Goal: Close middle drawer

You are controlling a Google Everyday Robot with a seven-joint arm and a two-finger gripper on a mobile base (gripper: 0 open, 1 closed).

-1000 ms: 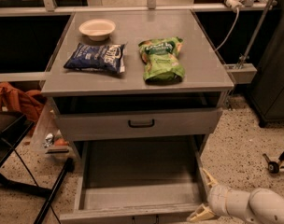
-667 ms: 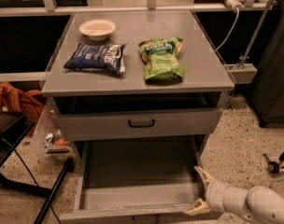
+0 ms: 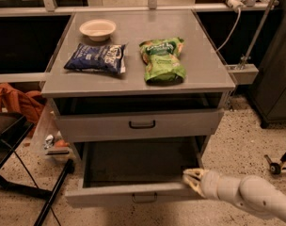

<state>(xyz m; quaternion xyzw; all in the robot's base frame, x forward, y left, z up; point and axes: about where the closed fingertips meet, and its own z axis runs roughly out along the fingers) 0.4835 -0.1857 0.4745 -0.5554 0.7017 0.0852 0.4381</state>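
The grey cabinet's middle drawer (image 3: 110,196) is pulled far out, its long shallow tray bare inside and its small black handle (image 3: 144,199) on the low front. My gripper (image 3: 192,181) comes in from the lower right on a white arm and sits at the right end of that drawer front, at its top edge. The taller top drawer (image 3: 142,124) above is slightly ajar. The lowest drawer is out of view.
On the cabinet top lie a white bowl (image 3: 98,29), a blue chip bag (image 3: 96,58) and a green chip bag (image 3: 162,60). An orange cloth (image 3: 13,102) and a black frame (image 3: 6,140) stand at the left. A dark cabinet (image 3: 274,79) and a caster (image 3: 274,167) are at the right.
My gripper has moved left and up to the right end of the middle drawer's front. The drawer front now sits a little further in than before.
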